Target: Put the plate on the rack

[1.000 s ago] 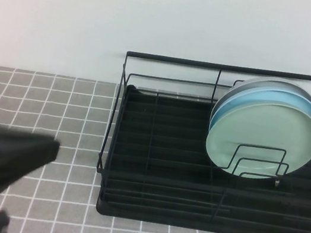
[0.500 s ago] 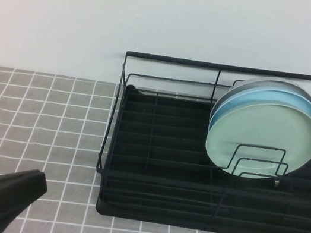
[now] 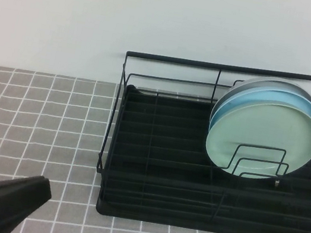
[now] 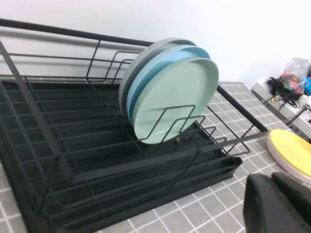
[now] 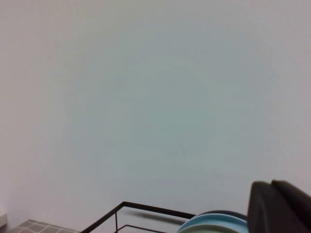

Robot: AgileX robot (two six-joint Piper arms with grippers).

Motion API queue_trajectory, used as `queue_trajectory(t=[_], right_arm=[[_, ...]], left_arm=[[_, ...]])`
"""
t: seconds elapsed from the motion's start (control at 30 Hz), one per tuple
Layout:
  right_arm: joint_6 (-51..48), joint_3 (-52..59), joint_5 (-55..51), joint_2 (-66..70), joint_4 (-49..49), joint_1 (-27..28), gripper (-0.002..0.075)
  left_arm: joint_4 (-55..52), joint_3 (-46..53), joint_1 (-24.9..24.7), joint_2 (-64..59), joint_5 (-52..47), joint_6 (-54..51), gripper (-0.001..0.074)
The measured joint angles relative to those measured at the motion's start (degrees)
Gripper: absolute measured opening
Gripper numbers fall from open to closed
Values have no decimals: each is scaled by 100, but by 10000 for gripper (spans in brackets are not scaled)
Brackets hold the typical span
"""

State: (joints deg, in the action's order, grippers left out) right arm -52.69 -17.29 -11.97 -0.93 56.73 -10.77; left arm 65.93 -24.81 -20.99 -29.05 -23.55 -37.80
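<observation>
From the high view, the job looks finished to me: the round pale mint-green plate (image 3: 263,138) stands on edge in the large black wire dish rack (image 3: 158,171), front-most of three, propped behind the upright looped dividers at about two o'clock in the scene, with a light blue plate (image 3: 255,99) just behind it and a grey plate (image 3: 251,83) behind that, all leaning together. Nothing seems left but to keep clear. My left hand (image 3: 5,198) sits low at about seven o'clock over the grey grid-patterned counter (image 3: 35,113), well apart from the rack, carrying nothing; I cannot tell from here how far it is parted. In my left wrist view the mint-green plate (image 4: 177,104) shows seated in the dividers, touching the blue one, and my left hand (image 4: 277,204) looks drawn together and empty, touching nothing; a yellow plate (image 4: 291,150) lies on the counter beyond the rack. In my right wrist view, my right hand (image 5: 279,206) hangs high, facing the pale wall, above the rack's top rail (image 5: 146,209) and the plate rims; it looks closed and holds nothing.
</observation>
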Motion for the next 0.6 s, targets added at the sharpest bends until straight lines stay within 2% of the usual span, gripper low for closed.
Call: queue_trajectory(t=[0.17, 0.43, 0.53, 0.6], right_arm=[[0, 0, -3, 0, 0, 0, -3], [0, 0, -35, 0, 0, 0, -3], [0, 0, -40, 0, 0, 0, -3], [0, 0, -51, 0, 0, 0, -3]], left_arm=[[-178, 0, 0, 0, 293, -757, 0], [-346, 133, 0, 225, 571, -775, 0], [-875, 122, 11, 652, 1214, -667, 0], [-1828, 160, 84, 913, 1631, -168, 0]])
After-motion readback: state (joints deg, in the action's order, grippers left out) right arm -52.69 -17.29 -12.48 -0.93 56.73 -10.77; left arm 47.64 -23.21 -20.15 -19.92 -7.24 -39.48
